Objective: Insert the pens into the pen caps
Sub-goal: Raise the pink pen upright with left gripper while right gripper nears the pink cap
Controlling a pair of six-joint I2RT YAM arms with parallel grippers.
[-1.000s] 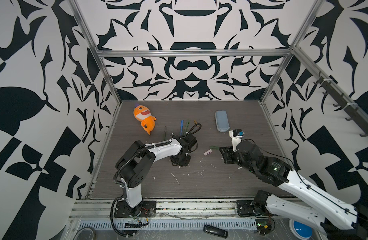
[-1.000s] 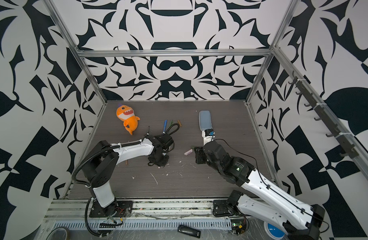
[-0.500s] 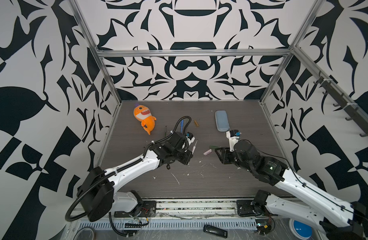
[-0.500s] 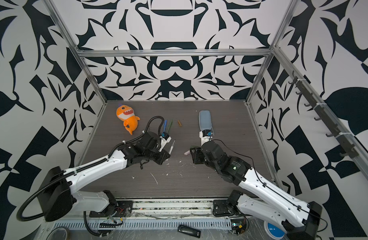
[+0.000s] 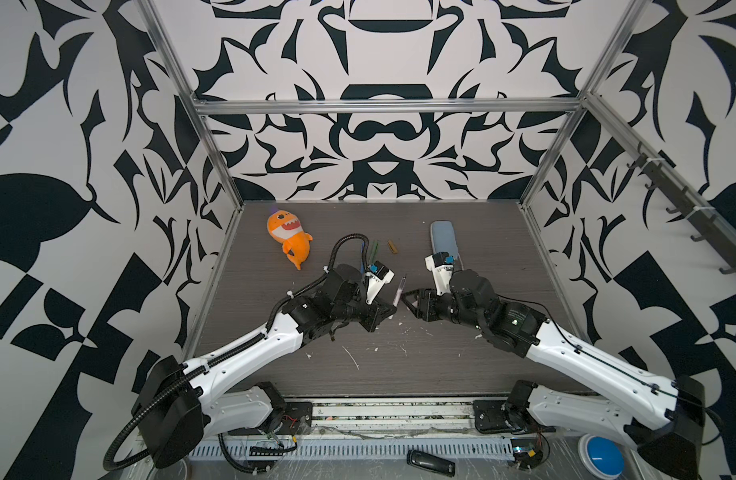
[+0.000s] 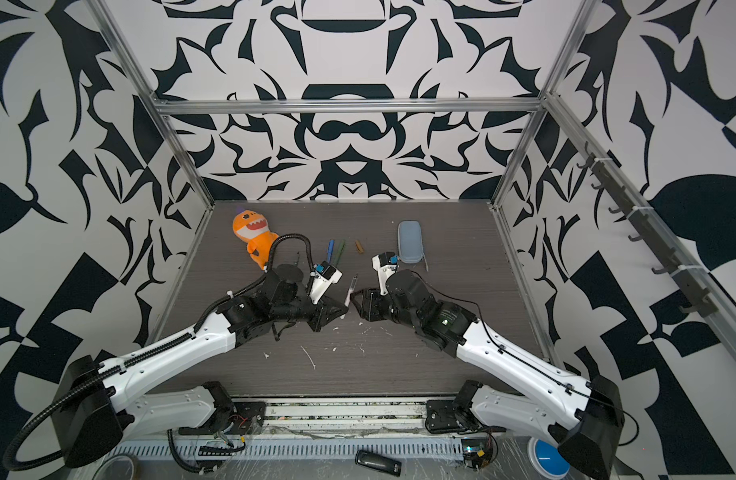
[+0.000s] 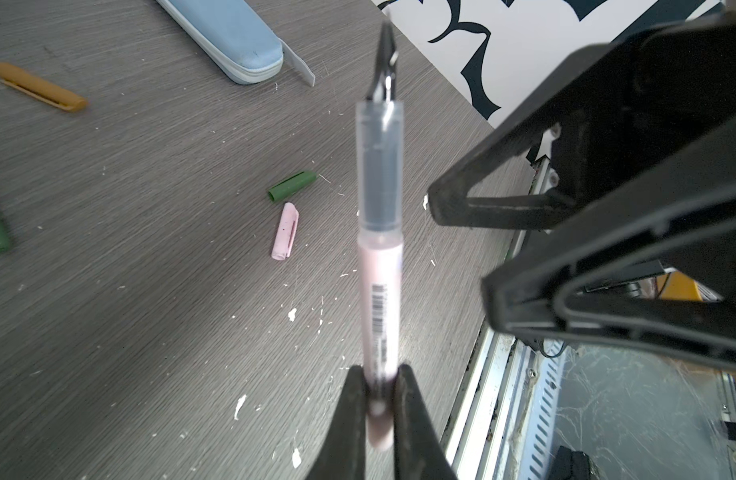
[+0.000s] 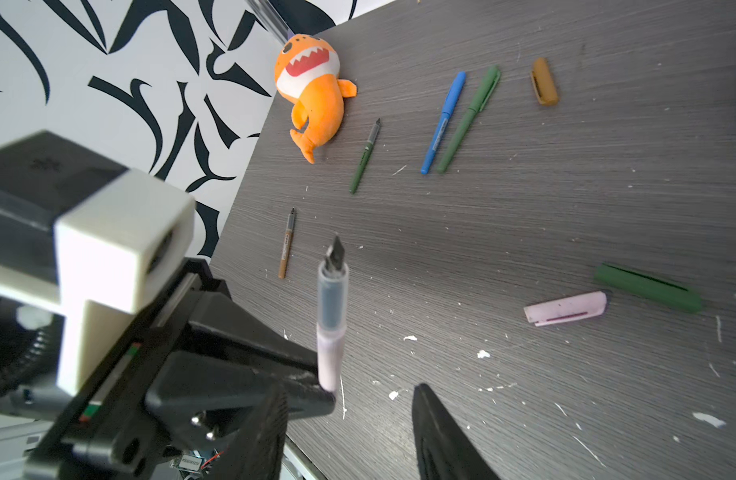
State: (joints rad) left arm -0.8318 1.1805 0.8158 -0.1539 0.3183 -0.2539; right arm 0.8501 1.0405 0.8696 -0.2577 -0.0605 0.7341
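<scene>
White-pink pen [image 7: 378,249] is gripped by its tail end in the left hand [image 7: 378,376], nib raised, above the desk [image 7: 150,332]. Right hand [image 8: 347,390] is seen just beside it, jaws parted and empty. Pale pink cap [image 8: 565,308] and green cap [image 8: 649,289] are shown lying close together in both wrist views; they cannot be made out in the top views. Orange-brown pen [image 8: 287,245] is shown by the right wrist view, not the left.
</scene>
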